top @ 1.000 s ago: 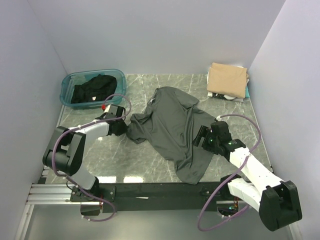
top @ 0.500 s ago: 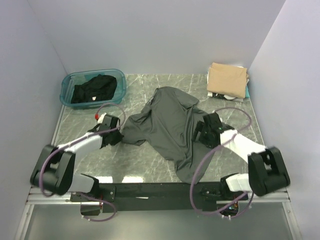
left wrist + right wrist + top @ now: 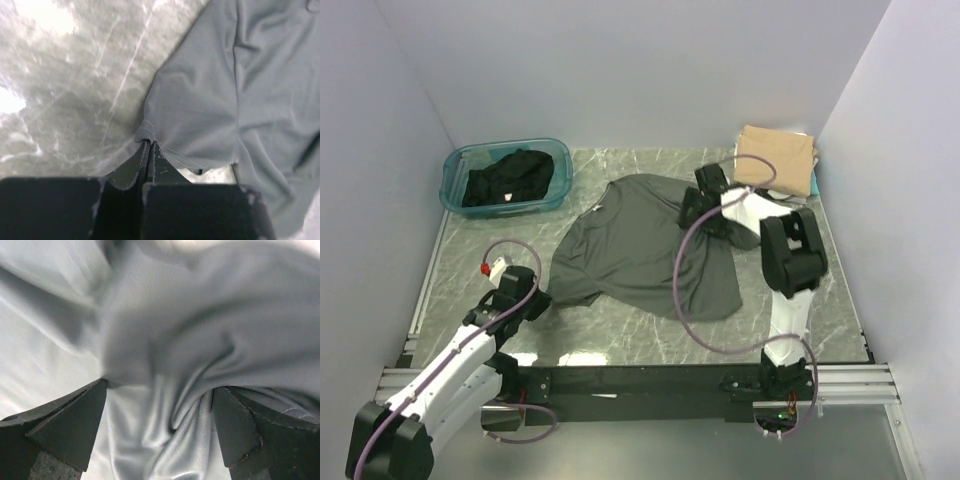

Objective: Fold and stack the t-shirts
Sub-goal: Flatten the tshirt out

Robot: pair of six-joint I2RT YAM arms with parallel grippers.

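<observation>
A dark charcoal-grey t-shirt (image 3: 630,245) lies spread across the middle of the marble table. My left gripper (image 3: 533,302) is shut on its near-left edge; in the left wrist view the fingertips (image 3: 148,146) pinch the hem of the shirt (image 3: 240,90). My right gripper (image 3: 697,207) is open over the shirt's far right part; in the right wrist view (image 3: 160,400) bunched cloth (image 3: 165,340) lies between the wide-apart jaws. A black t-shirt (image 3: 505,176) lies in the tub. A folded tan t-shirt (image 3: 775,155) tops a stack with white and teal edges under it.
The translucent teal tub (image 3: 452,172) stands at the back left. The folded stack sits in the back right corner against the wall. Bare marble (image 3: 620,335) shows in front of the shirt. Walls close in the left, back and right sides.
The left gripper has pulled the shirt's edge toward the near left. The right gripper has moved to the back over the shirt. The shirt now lies wider and flatter.
</observation>
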